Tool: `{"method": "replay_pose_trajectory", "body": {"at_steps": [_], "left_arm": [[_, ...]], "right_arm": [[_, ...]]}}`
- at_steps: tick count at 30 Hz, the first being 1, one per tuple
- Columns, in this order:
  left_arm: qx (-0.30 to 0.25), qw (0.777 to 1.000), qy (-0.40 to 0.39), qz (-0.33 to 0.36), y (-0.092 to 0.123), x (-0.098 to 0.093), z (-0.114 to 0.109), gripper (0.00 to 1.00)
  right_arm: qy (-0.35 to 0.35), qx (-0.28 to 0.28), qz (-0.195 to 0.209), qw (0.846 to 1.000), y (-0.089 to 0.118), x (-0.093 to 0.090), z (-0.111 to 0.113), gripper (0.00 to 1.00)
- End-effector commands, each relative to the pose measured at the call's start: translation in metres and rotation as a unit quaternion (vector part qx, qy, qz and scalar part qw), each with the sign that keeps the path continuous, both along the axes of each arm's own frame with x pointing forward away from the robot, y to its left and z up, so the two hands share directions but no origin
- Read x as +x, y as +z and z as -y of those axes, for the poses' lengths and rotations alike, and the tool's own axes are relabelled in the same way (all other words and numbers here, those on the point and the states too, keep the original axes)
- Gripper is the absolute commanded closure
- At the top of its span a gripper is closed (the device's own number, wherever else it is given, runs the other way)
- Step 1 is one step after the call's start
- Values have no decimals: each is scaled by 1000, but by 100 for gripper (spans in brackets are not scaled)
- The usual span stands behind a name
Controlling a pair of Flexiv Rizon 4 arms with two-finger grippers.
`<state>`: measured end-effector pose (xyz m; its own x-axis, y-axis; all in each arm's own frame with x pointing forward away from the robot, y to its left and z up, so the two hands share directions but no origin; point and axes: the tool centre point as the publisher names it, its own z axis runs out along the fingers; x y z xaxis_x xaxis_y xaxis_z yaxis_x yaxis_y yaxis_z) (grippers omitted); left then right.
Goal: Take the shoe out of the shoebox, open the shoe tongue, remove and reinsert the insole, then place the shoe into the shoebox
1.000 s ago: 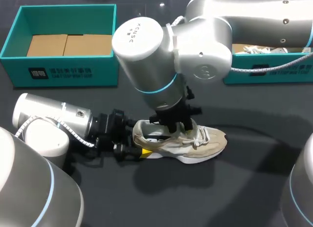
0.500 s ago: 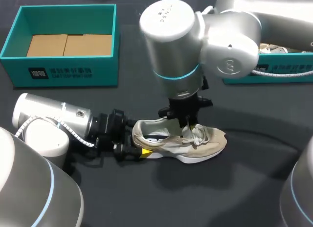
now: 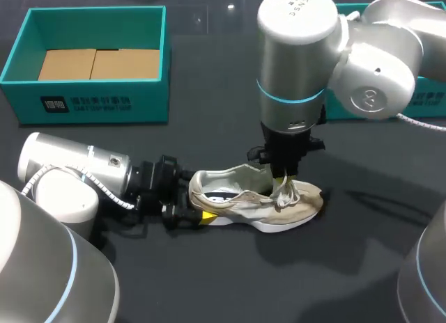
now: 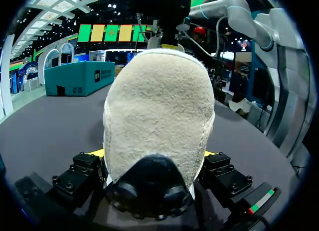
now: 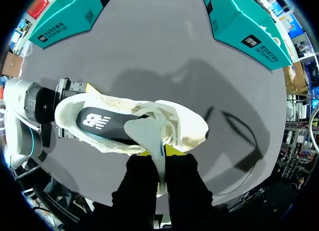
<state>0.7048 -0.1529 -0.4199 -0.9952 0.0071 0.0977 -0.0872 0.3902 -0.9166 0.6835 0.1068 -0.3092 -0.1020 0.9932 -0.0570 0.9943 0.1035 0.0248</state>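
The beige shoe (image 3: 293, 211) lies mid-worktop (image 3: 362, 267), well apart from every edge and from the teal shoebox (image 3: 90, 107) at the far left corner. The right arm (image 3: 296, 72) stands vertical above it. The right pincer (image 5: 158, 154) clamps the raised tongue (image 5: 142, 131). The left pincer (image 4: 154, 156), low and level, grips the heel. The black insole (image 5: 99, 124) sits inside.

The beige shoe (image 4: 158, 111) sits heel-first on the dark desk (image 4: 50, 126), clamped between the left claw (image 4: 153, 154) fingers.

Shoe (image 3: 258, 201) sits mid-table, left gripper (image 3: 182, 205) at its heel, right gripper (image 3: 282, 180) over the tongue (image 5: 147, 134), left box (image 3: 90, 111) and right box (image 3: 426, 100) behind.
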Motion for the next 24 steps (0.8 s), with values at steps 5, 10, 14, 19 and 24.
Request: {"method": "replay_pose_trajectory", "body": {"at_steps": [5,10,14,19,24], "left_arm": [[2,1000,-1,0,-2,2,0,100],[2,1000,-1,0,-2,2,0,100],[2,1000,-1,0,-2,2,0,100],[2,1000,-1,0,-2,2,0,100],[2,1000,-1,0,-2,2,0,100]], "right_arm": [[6,64,-7,998,-12,-6,29,100],[-6,84,-11,996,-21,-10,37,100],[-19,90,-14,996,-27,-12,41,100],[-30,88,-16,996,-31,-15,44,100],[-47,69,-17,996,-33,-16,48,100]]}}
